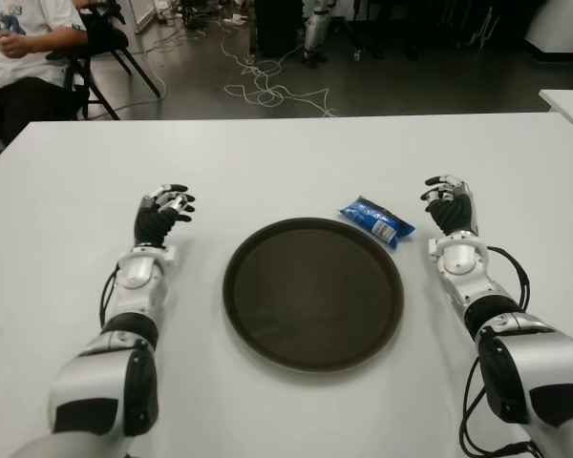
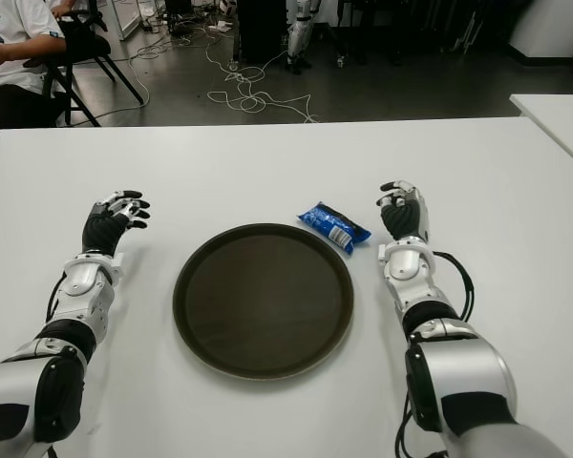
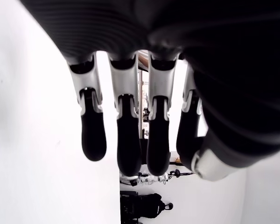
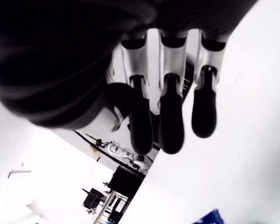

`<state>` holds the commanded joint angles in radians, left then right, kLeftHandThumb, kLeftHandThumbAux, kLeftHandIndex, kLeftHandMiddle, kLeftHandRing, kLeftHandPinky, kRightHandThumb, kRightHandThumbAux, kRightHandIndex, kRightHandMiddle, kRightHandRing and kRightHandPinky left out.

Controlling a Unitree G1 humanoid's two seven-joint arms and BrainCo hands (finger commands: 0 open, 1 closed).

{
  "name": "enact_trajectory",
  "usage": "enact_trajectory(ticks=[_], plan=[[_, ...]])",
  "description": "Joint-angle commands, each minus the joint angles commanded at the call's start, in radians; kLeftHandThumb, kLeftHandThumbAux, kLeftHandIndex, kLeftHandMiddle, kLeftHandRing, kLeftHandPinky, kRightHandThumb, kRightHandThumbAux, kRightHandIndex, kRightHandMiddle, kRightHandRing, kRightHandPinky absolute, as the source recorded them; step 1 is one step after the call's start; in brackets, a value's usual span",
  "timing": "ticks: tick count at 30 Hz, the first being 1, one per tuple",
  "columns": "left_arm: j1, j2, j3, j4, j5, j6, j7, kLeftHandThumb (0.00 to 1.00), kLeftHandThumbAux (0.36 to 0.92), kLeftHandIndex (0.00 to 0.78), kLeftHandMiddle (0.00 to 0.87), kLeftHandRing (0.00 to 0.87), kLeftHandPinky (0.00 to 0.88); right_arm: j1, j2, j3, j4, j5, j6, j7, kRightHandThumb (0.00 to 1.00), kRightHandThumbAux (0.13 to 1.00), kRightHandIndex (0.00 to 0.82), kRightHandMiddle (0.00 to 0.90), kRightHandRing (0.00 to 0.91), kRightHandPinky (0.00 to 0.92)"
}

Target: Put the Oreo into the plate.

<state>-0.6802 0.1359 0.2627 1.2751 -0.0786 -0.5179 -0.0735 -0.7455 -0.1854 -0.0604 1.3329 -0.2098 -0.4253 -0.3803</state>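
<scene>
A blue Oreo packet (image 1: 376, 220) lies on the white tabletop (image 1: 286, 162), just beyond the round dark plate's (image 1: 312, 291) far-right rim; the right hand (image 1: 451, 205) and the left hand (image 1: 162, 212) flank the plate, fingers loosely apart, empty.

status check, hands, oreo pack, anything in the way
Both hands open, empty: left hand left of plate, right hand just right of Oreo pack. Pack on table off plate's far-right rim. Path clear.

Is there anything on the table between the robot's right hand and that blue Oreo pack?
No. In both eye views only bare white table separates the right hand from the Oreo pack, which lies just outside the plate's rim.
</scene>
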Motion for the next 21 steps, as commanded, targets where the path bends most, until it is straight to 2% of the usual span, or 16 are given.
enact_trajectory(ticks=[3, 6, 11, 12, 13, 15, 18, 21], plan=[[-0.001, 0.000, 0.000, 0.000, 0.000, 0.000, -0.002, 0.832, 0.674, 0.401, 0.494, 0.497, 0.492, -0.003, -0.002, -0.012, -0.001, 0.014, -0.016, 0.025, 0.822, 0.693, 0.402, 0.461, 0.417, 0.388], [-0.001, 0.001, -0.002, 0.001, 0.002, -0.002, -0.003, 0.832, 0.674, 0.402, 0.494, 0.498, 0.493, -0.006, -0.005, -0.016, -0.001, 0.017, -0.021, 0.036, 0.718, 0.721, 0.403, 0.377, 0.368, 0.338], [0.000, 0.001, -0.005, -0.001, 0.005, -0.003, 0.000, 0.831, 0.674, 0.401, 0.494, 0.500, 0.492, -0.026, -0.018, -0.012, -0.006, 0.008, -0.027, 0.038, 0.672, 0.735, 0.401, 0.323, 0.323, 0.293], [0.000, 0.001, -0.005, -0.001, 0.006, -0.003, 0.002, 0.831, 0.674, 0.400, 0.496, 0.501, 0.492, -0.029, -0.021, -0.010, -0.008, 0.005, -0.029, 0.037, 0.566, 0.728, 0.373, 0.315, 0.316, 0.287], [0.000, 0.001, -0.007, -0.002, 0.007, -0.002, 0.005, 0.830, 0.675, 0.397, 0.498, 0.503, 0.491, -0.032, -0.023, -0.007, -0.009, 0.002, -0.031, 0.035, 0.395, 0.723, 0.332, 0.304, 0.305, 0.278], [0.001, 0.000, -0.008, -0.002, 0.010, -0.002, 0.010, 0.829, 0.676, 0.393, 0.502, 0.504, 0.490, -0.034, -0.026, -0.004, -0.010, -0.002, -0.033, 0.033, 0.216, 0.725, 0.288, 0.293, 0.293, 0.263], [0.003, -0.001, -0.010, -0.003, 0.011, -0.003, 0.015, 0.829, 0.676, 0.392, 0.503, 0.506, 0.489, -0.039, -0.032, 0.001, -0.011, -0.007, -0.034, 0.032, 0.139, 0.732, 0.263, 0.288, 0.288, 0.259], [0.004, -0.001, -0.010, -0.003, 0.011, -0.003, 0.017, 0.829, 0.675, 0.394, 0.500, 0.507, 0.486, -0.049, -0.038, 0.005, -0.013, -0.011, -0.034, 0.030, 0.119, 0.737, 0.257, 0.292, 0.294, 0.272]])
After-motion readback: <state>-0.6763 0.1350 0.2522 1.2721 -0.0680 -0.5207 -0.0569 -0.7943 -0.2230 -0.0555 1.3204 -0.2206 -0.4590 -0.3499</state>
